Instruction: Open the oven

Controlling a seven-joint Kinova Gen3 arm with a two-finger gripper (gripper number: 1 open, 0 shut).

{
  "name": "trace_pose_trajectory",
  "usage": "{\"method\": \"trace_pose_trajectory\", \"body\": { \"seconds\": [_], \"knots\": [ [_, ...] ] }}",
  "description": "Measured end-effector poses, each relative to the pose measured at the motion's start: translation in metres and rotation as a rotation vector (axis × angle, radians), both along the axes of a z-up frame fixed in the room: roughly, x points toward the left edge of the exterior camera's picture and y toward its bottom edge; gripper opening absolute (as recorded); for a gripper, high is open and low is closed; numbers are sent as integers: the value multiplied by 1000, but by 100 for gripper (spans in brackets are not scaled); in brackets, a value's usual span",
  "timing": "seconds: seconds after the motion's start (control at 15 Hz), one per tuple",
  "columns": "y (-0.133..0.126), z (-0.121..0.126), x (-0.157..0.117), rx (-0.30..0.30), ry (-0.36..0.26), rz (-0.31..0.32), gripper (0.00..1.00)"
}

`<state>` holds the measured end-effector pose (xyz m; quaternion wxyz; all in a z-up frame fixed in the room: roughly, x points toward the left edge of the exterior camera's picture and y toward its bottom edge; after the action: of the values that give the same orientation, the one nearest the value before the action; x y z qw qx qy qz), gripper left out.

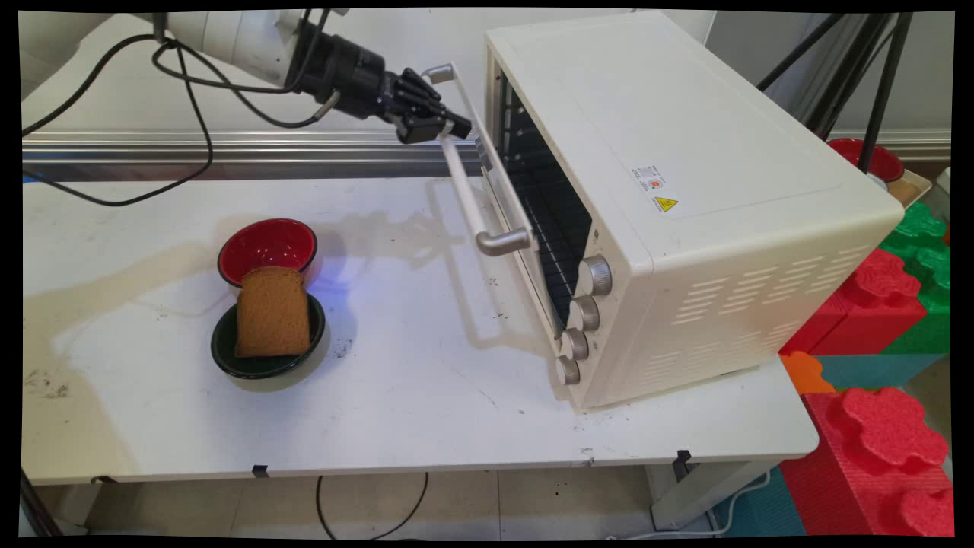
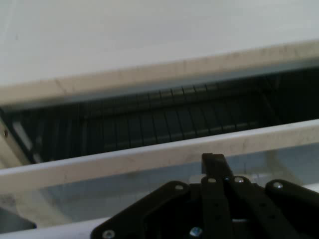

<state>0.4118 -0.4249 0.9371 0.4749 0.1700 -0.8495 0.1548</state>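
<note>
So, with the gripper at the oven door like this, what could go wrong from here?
1. The gripper sits at the handle near its upper end, not the middle, so it may slip off or pull unevenly.
2. The door is only partly open; if released, it might swing.
3. The oven stands at the table corner, so a hard pull could shift it.

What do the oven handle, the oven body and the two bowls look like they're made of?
Oven handle: a cream bar between brushed-silver end brackets, probably metal judging by the sheen. Oven body: cream painted sheet metal by the look of it, matte, with punched vent slots. Red bowl and dark bowl: glossy with highlights, either lacquered plastic or glazed ceramic; I can't tell which. The gripper is at the handle.
</note>
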Motion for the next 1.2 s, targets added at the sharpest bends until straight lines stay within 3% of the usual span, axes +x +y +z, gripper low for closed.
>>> {"method": "trace_pose_trajectory", "body": {
  "seconds": [1.2],
  "knots": [
    [46, -73, 42, 167, -67, 80, 0]
  ]
}}
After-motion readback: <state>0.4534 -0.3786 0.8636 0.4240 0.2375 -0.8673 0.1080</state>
